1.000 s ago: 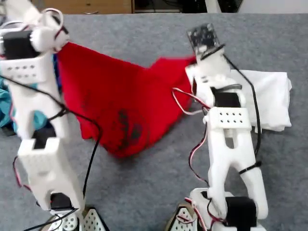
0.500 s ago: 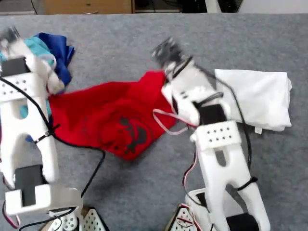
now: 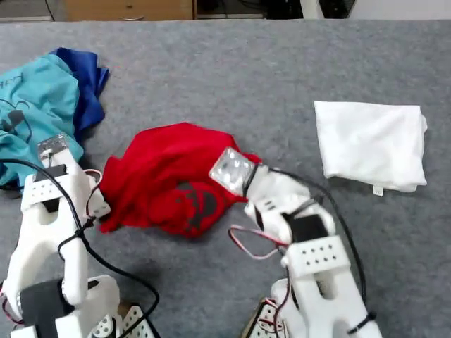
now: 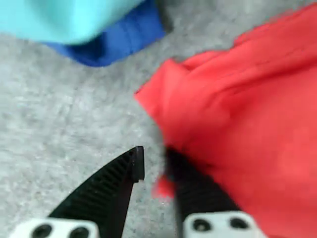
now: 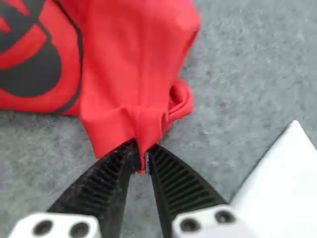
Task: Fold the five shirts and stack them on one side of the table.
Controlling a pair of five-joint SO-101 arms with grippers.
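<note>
So, one shirt is looking finished: the white shirt (image 3: 370,144) is lying folded into a neat rectangle on the right side of the table (image 3: 211,63), well apart from everything else. That is probably where the stack is going.

The red shirt (image 3: 165,176) is the one being worked on. It is sitting bunched in the middle of the table with its dark print facing up, between the two arms, and it is not laid out flat. The right gripper (image 5: 141,153) is clamping a gathered bit of the red shirt's edge, with its fingers closed tightly on the cloth, well to the left of the white shirt. The left gripper (image 4: 154,164) is resting at the opposite edge of the red shirt. Its fingers are standing slightly apart, with a scrap of red cloth lying in the gap, and it is not looking pinched.

At the far left, the teal shirt (image 3: 32,98) and the blue shirt (image 3: 84,81) are lying in a loose heap, touching each other and not folded.

As a judgement, the job is sitting at an early stage. The red shirt is needing to be spread, folded and placed on the white one, and the heap is waiting after that.
</note>
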